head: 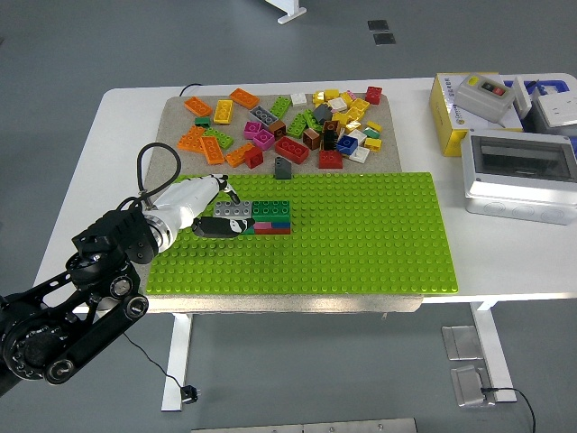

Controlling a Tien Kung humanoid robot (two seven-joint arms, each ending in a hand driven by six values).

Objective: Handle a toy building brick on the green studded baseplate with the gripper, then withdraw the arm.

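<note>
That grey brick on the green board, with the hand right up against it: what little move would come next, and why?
Probably a slight closing of the fingers around the grey brick. The left hand has its fingertips at the left end of the small brick stack on the green board, touching or nearly so, but a firm hold is not visible, so pulling away now would likely leave the brick behind.
</note>
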